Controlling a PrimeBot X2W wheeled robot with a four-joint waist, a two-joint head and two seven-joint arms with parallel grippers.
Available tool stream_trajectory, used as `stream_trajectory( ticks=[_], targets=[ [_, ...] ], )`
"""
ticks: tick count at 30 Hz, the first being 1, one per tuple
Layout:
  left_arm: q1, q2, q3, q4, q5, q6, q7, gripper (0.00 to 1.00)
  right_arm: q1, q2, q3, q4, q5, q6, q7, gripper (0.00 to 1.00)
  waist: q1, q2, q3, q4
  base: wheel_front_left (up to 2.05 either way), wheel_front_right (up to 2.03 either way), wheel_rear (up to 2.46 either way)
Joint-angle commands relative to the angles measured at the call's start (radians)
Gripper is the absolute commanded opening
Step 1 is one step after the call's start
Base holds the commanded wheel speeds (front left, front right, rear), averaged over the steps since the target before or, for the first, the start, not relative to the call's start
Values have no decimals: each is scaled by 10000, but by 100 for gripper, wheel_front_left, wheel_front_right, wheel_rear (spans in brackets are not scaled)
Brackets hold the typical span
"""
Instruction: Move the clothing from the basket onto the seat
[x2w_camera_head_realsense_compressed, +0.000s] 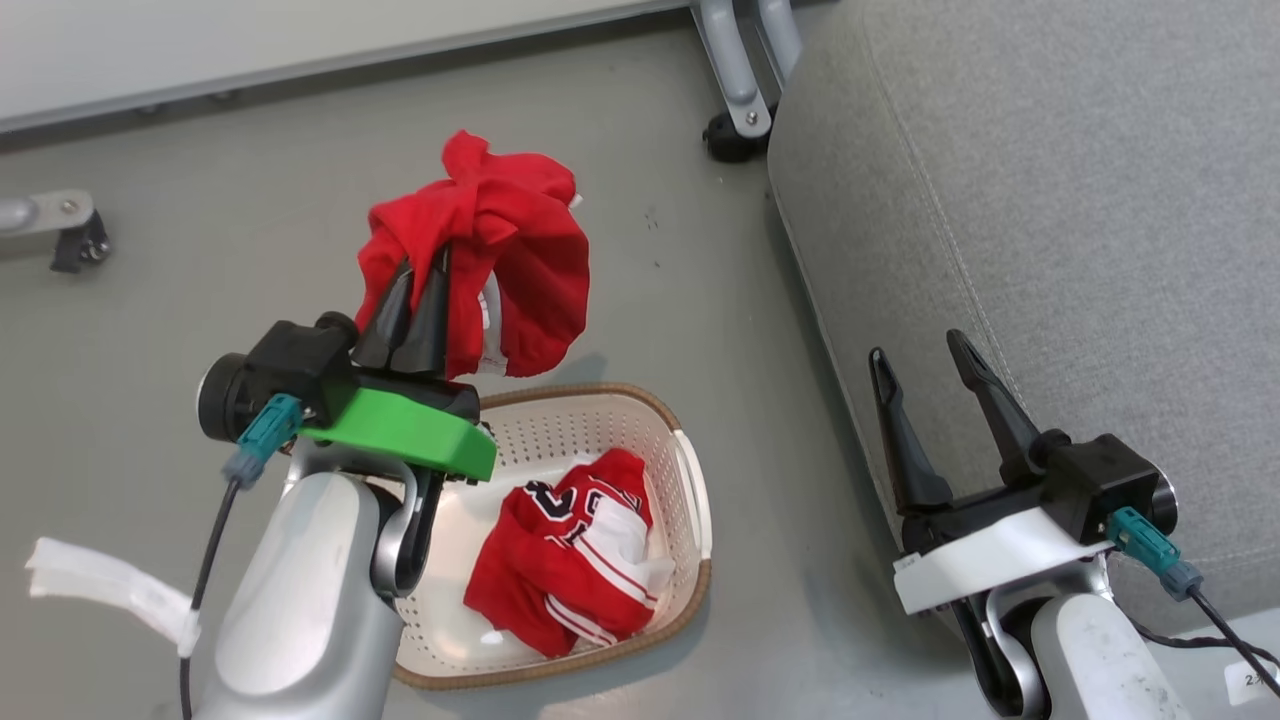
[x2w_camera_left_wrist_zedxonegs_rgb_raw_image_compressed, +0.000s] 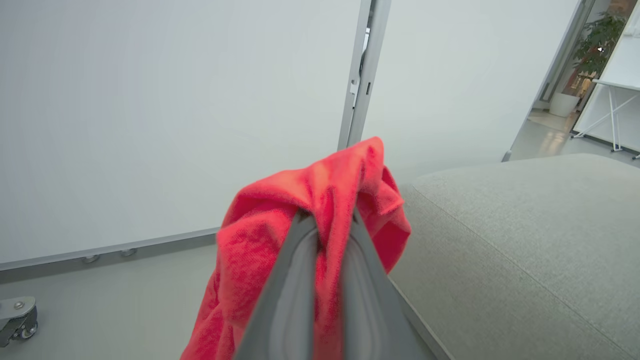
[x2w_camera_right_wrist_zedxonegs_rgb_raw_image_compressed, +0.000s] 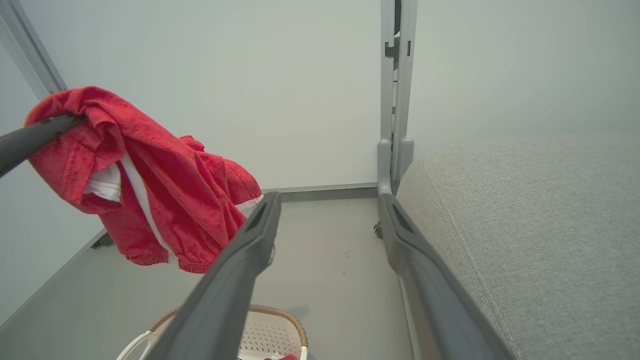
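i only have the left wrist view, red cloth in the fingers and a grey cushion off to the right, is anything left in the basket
Observer: Yes. In the head view a second red garment, with white stripes and dark lettering, lies crumpled inside the basket.
Operator: ok and the other arm, is it in my way
Observer: No. The right gripper is open and empty. It is next to the near edge of the seat, well apart from the left gripper.
Operator: is my cloth clear of the basket
Observer: Yes. In the right wrist view the held garment hangs free, with its lowest hem above the basket rim.
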Motion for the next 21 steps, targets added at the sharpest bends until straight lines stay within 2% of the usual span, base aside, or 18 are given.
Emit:
stream_trajectory(
  ticks=[1,9,21],
  targets=[
    [295,34,76,-465,-80,-38,-52,0,198,-30,40,-91,-55,1,81,100,1,0,-497,266,0,0,0],
    [1144,-28,127,-2920,-289,-175,-45,0,597,-30,147,-366,-114,1,428,100,1,0,-1015,337,0,0,0],
    [2941,205,39,-4403,-365,91,44,0,1454,-30,307,-659,25,1,827,100,1,0,-1931,327,0,0,0]
  ],
)
